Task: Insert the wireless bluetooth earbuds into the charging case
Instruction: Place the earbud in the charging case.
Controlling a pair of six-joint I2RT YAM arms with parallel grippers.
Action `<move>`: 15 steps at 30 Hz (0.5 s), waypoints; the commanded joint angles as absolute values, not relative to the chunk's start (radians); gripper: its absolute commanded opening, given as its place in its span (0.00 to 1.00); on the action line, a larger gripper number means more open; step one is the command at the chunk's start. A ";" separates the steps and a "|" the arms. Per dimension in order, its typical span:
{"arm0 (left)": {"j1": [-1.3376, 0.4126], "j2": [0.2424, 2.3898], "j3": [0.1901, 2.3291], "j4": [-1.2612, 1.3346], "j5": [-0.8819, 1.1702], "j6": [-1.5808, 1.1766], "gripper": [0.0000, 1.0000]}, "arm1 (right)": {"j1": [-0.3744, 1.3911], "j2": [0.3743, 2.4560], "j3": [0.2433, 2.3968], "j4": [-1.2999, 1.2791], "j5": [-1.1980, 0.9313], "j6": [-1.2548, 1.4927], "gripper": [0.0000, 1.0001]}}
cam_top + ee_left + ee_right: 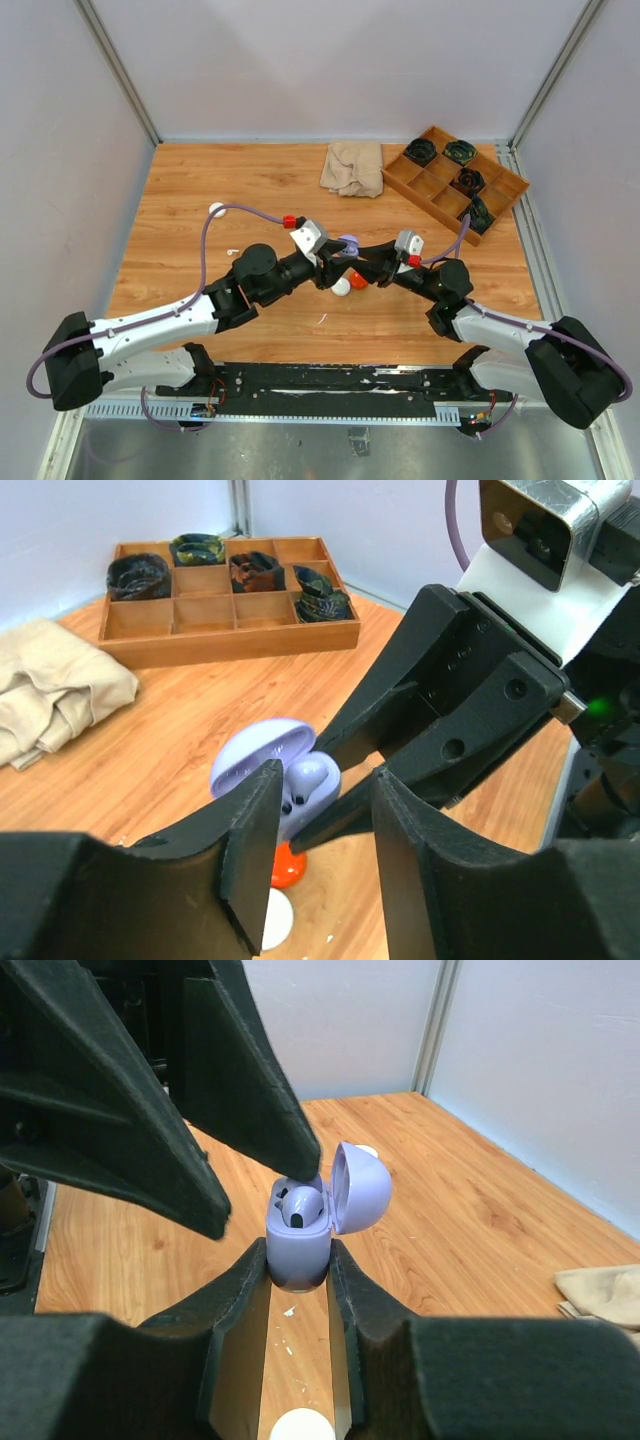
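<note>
Purple case (298, 1260), lid open, is clamped upright between the right gripper's (298, 1248) fingers, over the wooden table (450, 1220). One pale earbud (301, 1206) is seated inside it. The left gripper (322, 785) hovers right above, fingers spread and pinching nothing, with one tip just at the earbud's top.

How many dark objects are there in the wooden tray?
4 dark objects, each in its own compartment of the wooden tray at the far right. None seems hidden.
</note>
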State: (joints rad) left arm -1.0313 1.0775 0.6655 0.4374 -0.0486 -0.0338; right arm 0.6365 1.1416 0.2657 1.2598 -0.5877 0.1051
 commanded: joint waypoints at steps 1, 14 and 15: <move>-1.002 1.024 0.694 0.380 -0.010 -0.112 0.48 | 0.604 1.121 0.300 1.320 -0.612 0.119 0.01; -0.799 0.946 0.711 0.299 0.173 -0.354 0.70 | 0.565 1.131 0.324 1.314 -0.687 0.167 0.01; -0.777 0.952 0.713 0.295 0.202 -0.374 0.71 | 0.564 1.131 0.326 1.313 -0.694 0.170 0.01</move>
State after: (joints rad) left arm -0.8436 0.9535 0.6807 0.3275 0.0868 -0.2626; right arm 0.5823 1.1385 0.2783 1.2598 -0.6407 0.1394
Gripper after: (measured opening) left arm 0.687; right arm 0.263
